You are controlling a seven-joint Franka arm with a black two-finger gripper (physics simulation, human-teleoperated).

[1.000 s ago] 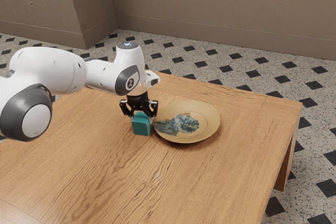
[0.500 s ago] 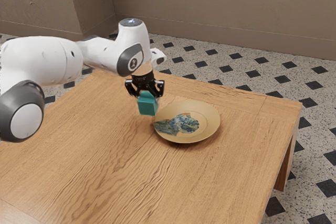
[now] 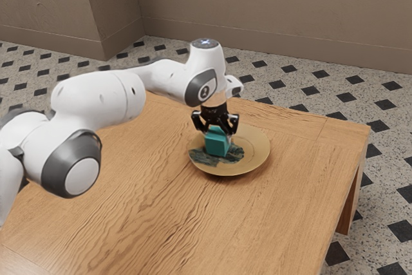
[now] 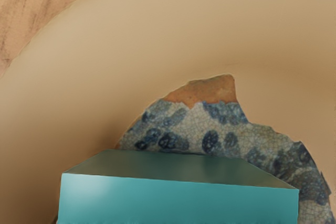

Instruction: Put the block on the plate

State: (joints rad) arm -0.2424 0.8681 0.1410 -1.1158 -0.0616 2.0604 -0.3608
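My black gripper (image 3: 216, 134) is over the plate in the exterior view, shut on the teal block (image 3: 216, 143). The tan plate (image 3: 256, 152) has a blue and white patterned patch with an orange-brown bit. The block is over the patch; whether it touches the plate I cannot tell. In the wrist view the block (image 4: 178, 200) is large at the lower edge, with the patterned part of the plate (image 4: 157, 24) behind it.
The wooden table (image 3: 154, 223) extends around the plate, its edge at the exterior view's right. Beyond it lie the speckled floor with dark diamonds (image 3: 386, 159) and a brown wall (image 3: 270, 11).
The block was lifted from the table beside the plate, then carried toward the exterior view's right, and is now over the plate and lower than half a second ago.
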